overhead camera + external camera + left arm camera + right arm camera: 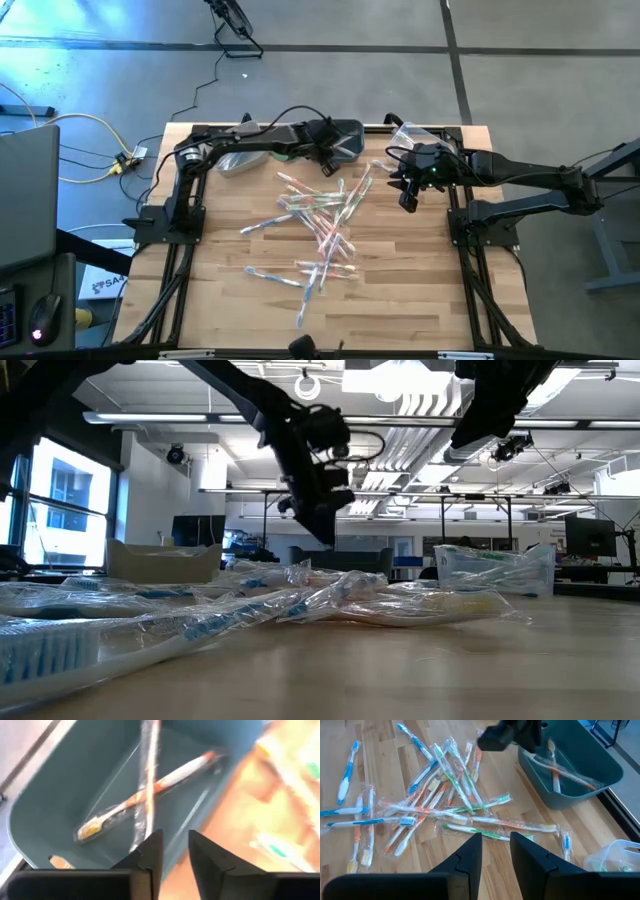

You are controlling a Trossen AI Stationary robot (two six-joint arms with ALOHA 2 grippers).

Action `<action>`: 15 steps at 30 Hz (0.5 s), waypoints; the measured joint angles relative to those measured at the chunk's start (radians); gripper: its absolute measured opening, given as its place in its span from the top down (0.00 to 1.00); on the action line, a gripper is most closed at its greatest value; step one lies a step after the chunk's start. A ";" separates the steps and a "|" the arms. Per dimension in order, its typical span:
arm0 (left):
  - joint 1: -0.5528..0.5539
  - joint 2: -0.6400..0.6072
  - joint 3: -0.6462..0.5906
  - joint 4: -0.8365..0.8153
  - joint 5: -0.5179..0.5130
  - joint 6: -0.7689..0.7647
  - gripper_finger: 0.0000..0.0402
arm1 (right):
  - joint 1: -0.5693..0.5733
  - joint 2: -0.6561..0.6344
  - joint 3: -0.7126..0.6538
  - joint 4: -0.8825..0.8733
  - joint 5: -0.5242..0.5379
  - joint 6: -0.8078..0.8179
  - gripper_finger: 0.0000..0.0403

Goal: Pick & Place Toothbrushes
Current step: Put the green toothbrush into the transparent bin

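Two orange-handled toothbrushes in clear wrappers (150, 785) lie crossed inside the grey-blue plastic bin (60, 800) at the far edge of the table, one flat on the bin's floor and the other slanting over it. A loose pile of wrapped toothbrushes (320, 215) with blue, green and pink-orange parts spreads over the middle of the light wooden slatted table (420, 300); they overlap too much for an exact count, but the right wrist view shows roughly twenty or so. Three of the blue ones (347, 765) lie a little apart from the heap, and one short blue brush (566, 842) lies alone close to the see-through container.

One clear plastic container (615, 857) stands at the table's far right corner, with green-tinted contents that are too small to make out.

The left gripper (172, 852) hangs over the near rim of the grey-blue bin, its two dark fingers a small gap apart; the tail of the slanting wrapper ends right at the fingers, and I cannot tell whether they pinch it or have let it go. The right gripper (495, 852) hovers above the right edge of the pile, beside the clear container, its fingers parted by a narrow gap with nothing between them.

Off the table's left side lie a yellow cable (85, 125) and a dark laptop (25, 190).
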 joint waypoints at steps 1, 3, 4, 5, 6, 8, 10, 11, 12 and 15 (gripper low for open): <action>-0.009 -0.011 0.000 0.001 0.000 0.005 0.83 | 0.000 0.000 0.000 0.001 0.000 0.000 0.77; -0.026 -0.037 0.000 -0.004 0.006 0.006 0.89 | 0.000 0.000 0.000 0.000 0.000 0.000 0.77; -0.034 -0.054 0.000 -0.005 0.019 0.006 0.92 | 0.000 0.000 0.000 0.001 0.000 0.000 0.77; -0.044 -0.072 0.000 -0.004 0.036 0.009 0.95 | 0.000 0.000 0.000 0.000 0.000 0.000 0.77; -0.055 -0.092 0.000 -0.004 0.047 0.019 0.97 | 0.000 0.000 0.000 0.000 0.000 0.000 0.77; -0.079 -0.128 0.001 -0.001 0.057 0.036 0.99 | 0.000 0.000 0.000 0.000 0.000 -0.002 0.77; -0.098 -0.160 0.001 -0.012 0.073 0.053 0.98 | 0.000 0.000 0.000 0.000 -0.001 -0.002 0.77; -0.105 -0.174 0.001 -0.012 0.099 0.059 0.98 | 0.000 0.000 0.000 0.000 -0.001 -0.002 0.77; -0.111 -0.188 0.001 -0.010 0.140 0.067 0.98 | 0.000 0.000 0.000 0.000 -0.001 -0.003 0.77; -0.115 -0.231 0.001 -0.007 0.250 0.085 0.99 | 0.000 0.000 0.000 0.000 -0.001 -0.004 0.77</action>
